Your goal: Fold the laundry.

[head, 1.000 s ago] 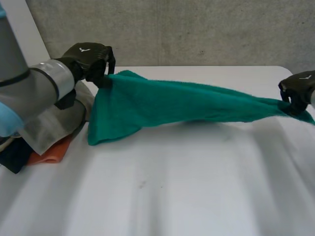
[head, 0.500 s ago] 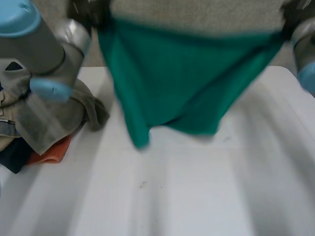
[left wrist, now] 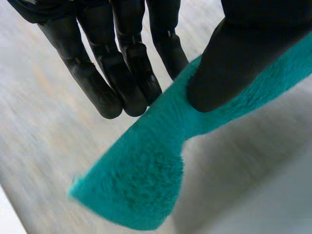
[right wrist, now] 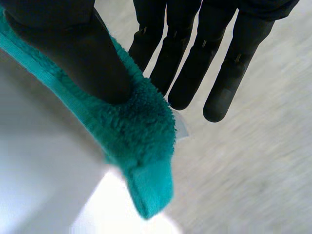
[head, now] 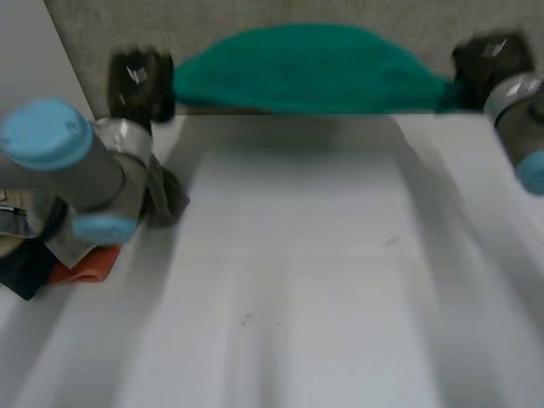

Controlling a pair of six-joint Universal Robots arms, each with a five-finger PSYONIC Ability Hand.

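**Green towel [head: 310, 68] stretched in the air**

I see the left hand [head: 140, 81] pinching 1 end of it between thumb and straight fingers, the right hand [head: 489, 64] pinching the other end likewise. It spans from hand to hand, above the white table [head: 297, 280].

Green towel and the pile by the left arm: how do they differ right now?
The towel is up in the air, stretched between the left hand and right hand; the pile lies on the table. The towel is one green piece; the pile mixes grey, orange and dark cloths. Each hand pinches a towel end; neither touches the pile. Neither is folded yet.
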